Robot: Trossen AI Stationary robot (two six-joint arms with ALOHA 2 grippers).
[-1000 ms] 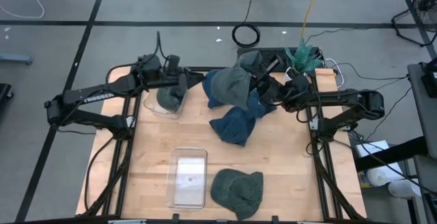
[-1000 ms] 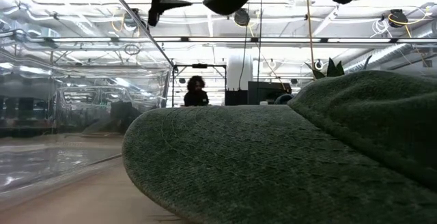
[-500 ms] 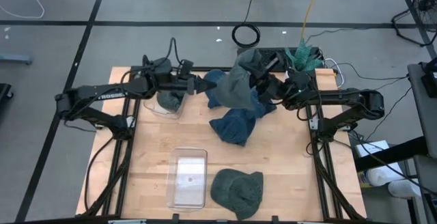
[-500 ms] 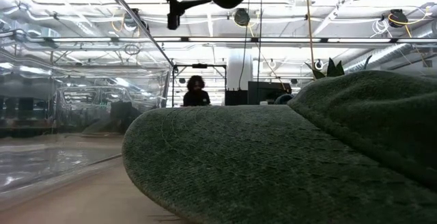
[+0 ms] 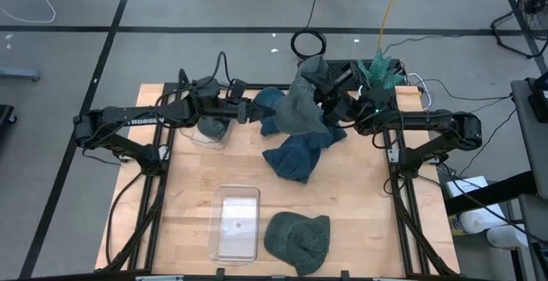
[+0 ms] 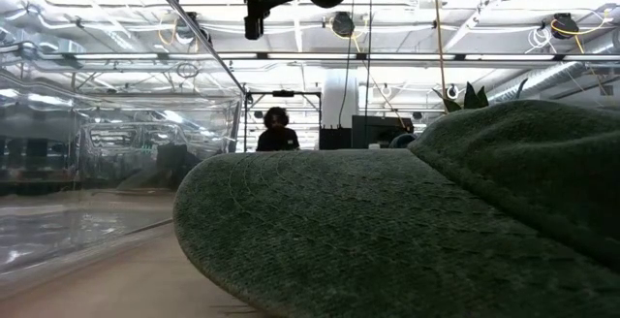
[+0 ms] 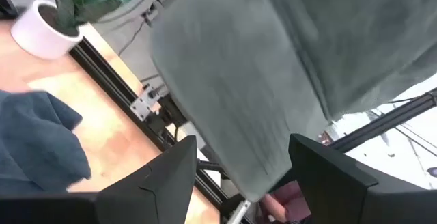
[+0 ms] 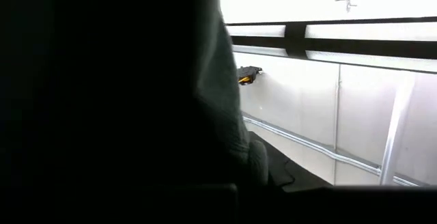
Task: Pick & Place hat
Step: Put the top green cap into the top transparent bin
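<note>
My right gripper [image 5: 332, 101] holds a grey-green hat [image 5: 304, 99] up above the table's far middle; the cloth hides its fingers. My left gripper [image 5: 257, 110] points level at that hat from the left and is open. In the left wrist view its two fingers [image 7: 167, 176] stand on either side of the hat's hanging lower edge [image 7: 249, 176], and no touch shows. Blue hats [image 5: 295, 154] lie heaped on the table below. Another green hat [image 5: 298, 240] lies flat by the near edge. My right gripper is shut on the grey-green hat, but the cloth drapes over the fingers and fills much of the right wrist view [image 8: 136, 101], so which part it has cannot be told. The hat is lifted clear of the table and hangs slack around the gripper.
A clear box [image 5: 235, 223] stands near the front edge beside the green hat. A second clear box with a hat in it [image 5: 208, 128] sits under my left arm at the far left. A potted plant [image 5: 377, 68] stands at the far right corner.
My left gripper has gone toward the table's right edge, away from the far-left clear box and up to the raised hat, rolling its wrist as it went. It has stayed open. The right gripper has tipped the hat slightly.
</note>
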